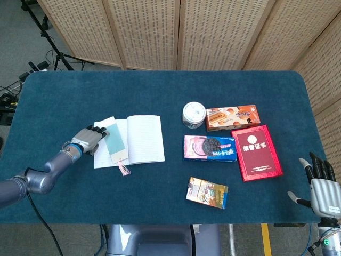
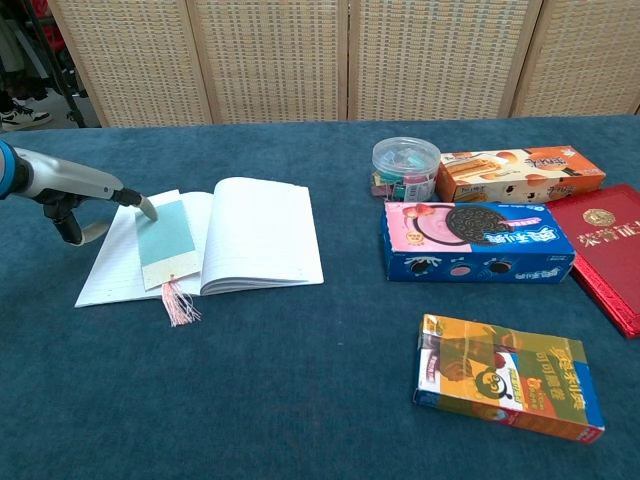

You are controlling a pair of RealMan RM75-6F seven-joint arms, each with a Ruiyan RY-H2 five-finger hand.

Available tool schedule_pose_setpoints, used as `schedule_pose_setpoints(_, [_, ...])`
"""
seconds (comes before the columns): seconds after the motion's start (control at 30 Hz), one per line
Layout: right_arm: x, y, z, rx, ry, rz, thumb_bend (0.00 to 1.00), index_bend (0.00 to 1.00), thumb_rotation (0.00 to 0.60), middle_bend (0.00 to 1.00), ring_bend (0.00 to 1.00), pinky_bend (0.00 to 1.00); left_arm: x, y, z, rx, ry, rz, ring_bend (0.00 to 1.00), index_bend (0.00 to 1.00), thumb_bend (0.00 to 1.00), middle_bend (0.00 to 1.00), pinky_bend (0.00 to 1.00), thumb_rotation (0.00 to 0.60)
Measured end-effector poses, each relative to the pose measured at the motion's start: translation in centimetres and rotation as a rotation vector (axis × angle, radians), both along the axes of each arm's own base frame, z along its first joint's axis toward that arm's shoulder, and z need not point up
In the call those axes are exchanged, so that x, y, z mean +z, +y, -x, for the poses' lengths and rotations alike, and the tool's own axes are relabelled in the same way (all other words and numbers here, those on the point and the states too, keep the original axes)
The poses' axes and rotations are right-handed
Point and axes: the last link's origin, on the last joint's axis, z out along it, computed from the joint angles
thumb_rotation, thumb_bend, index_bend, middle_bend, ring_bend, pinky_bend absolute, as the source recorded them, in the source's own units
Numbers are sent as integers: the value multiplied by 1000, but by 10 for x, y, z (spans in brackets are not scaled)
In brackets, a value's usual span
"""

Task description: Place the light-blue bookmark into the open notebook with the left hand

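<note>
Left hand (image 1: 89,140) is lying at the left edge of the open notebook (image 1: 139,140), fingers stretched toward the page. In the chest view a fingertip (image 2: 146,207) is touching the top left corner of the light-blue bookmark (image 2: 168,242). The fingers are reaching out flat rather than wrapping anything, and nothing is sitting in the hand.

The bookmark is lying flat on the notebook's left page, close to the centre fold, running lengthwise down the page. Its pink tassel (image 1: 124,169) is hanging past the lower edge of the notebook onto the blue tablecloth (image 1: 160,90).

Right hand (image 1: 321,186) is hovering at the near right corner of the table, well apart from everything, fingers up and spread, gripping nothing.

Other things are sitting to the right of the notebook. A round clear tub (image 1: 194,114) is standing just beside an orange biscuit box (image 1: 233,117). A blue and pink cookie box (image 1: 210,148) is lying below those two. A red booklet (image 1: 259,152) is lying flat just to the right of the cookie box. A small orange and blue carton (image 1: 206,192) is sitting nearer the front edge, apart from the rest. Woven folding screens (image 1: 186,32) are standing behind the table.
</note>
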Motion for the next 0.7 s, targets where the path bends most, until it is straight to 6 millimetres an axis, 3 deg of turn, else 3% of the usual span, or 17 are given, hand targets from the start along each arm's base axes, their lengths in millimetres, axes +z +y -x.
schedule_pose_setpoints(0.7, [0, 0, 0, 3, 1, -1, 105, 122, 600, 0, 0, 0, -10, 1, -10, -78, 30, -2, 0, 0, 736, 0, 0, 600])
